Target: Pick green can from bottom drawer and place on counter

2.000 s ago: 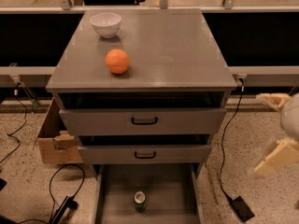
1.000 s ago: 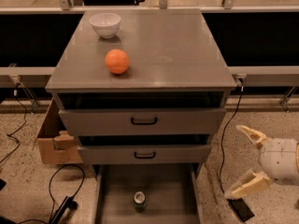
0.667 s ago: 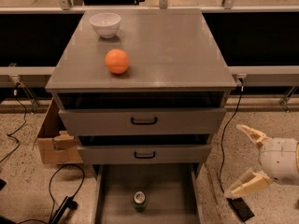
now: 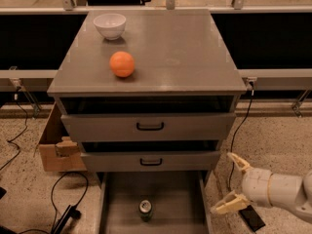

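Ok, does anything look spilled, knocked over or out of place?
Nothing stands out. The green can stands upright in the open bottom drawer, the orange ball and white bowl sit on the counter, and the gripper hangs beside the drawer, jaws open.

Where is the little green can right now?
The green can stands low in the middle of the camera view, on the floor of the open bottom drawer. The open gripper hangs further right in the view, outside the drawer.

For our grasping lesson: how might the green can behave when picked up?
The green can stands upright in the bottom drawer, so a sideways nudge may tip it. Its metal sides probably feel stiff but slippery to the gripper, open at the drawer's right.
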Robot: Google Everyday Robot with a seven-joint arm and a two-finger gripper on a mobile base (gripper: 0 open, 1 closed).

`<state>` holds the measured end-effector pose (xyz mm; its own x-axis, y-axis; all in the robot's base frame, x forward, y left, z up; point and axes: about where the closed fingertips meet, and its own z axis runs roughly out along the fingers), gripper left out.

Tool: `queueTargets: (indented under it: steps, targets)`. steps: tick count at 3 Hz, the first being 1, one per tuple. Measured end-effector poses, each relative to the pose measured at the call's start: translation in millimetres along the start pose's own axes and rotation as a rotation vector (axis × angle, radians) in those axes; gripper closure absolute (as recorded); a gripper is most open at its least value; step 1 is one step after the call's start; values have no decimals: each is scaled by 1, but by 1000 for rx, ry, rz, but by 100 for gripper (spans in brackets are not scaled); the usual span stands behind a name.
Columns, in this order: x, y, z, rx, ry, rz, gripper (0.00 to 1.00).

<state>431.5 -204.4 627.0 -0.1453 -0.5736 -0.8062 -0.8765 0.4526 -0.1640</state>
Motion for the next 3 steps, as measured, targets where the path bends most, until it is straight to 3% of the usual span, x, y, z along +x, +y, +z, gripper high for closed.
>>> queueTargets:
  steps: [1, 2, 3]
  targets:
    - [41, -10, 54, -11, -65, -15, 0]
    - [83, -8, 103, -54, -140, 7, 0]
    - [129, 17, 142, -112, -208, 87, 0]
